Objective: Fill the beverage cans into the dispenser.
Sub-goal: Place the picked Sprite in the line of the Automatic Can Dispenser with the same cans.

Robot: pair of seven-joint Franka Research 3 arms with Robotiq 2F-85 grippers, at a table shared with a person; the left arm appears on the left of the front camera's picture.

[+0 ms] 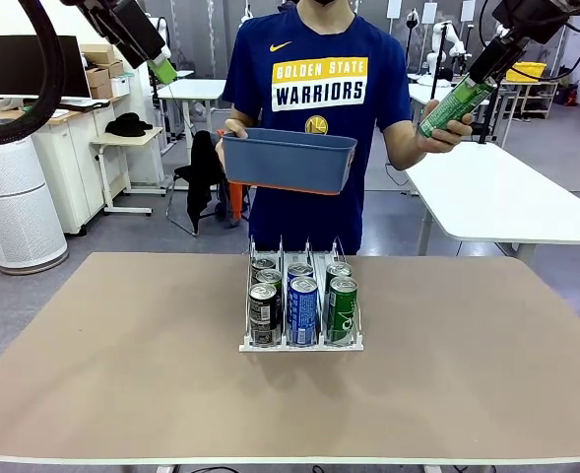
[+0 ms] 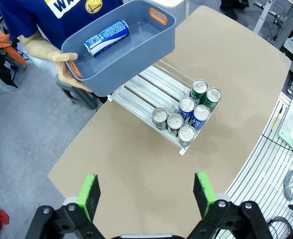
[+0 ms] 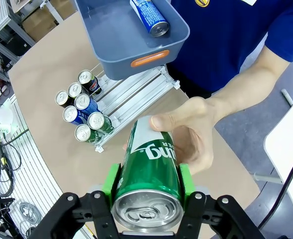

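Right wrist view: right gripper (image 3: 148, 180) clamps the green can (image 3: 153, 159), person's hand (image 3: 188, 132) grips just beyond; yanking now might twist it loose.

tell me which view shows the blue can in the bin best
Left wrist view: the blue can lies on its side in the bin, whole length and label visible. The right wrist view crops it at the top edge. The front view meets the bin's outer wall.

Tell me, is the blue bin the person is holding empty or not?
Not empty: one blue-and-white can lies on its side on the floor of the blue bin.
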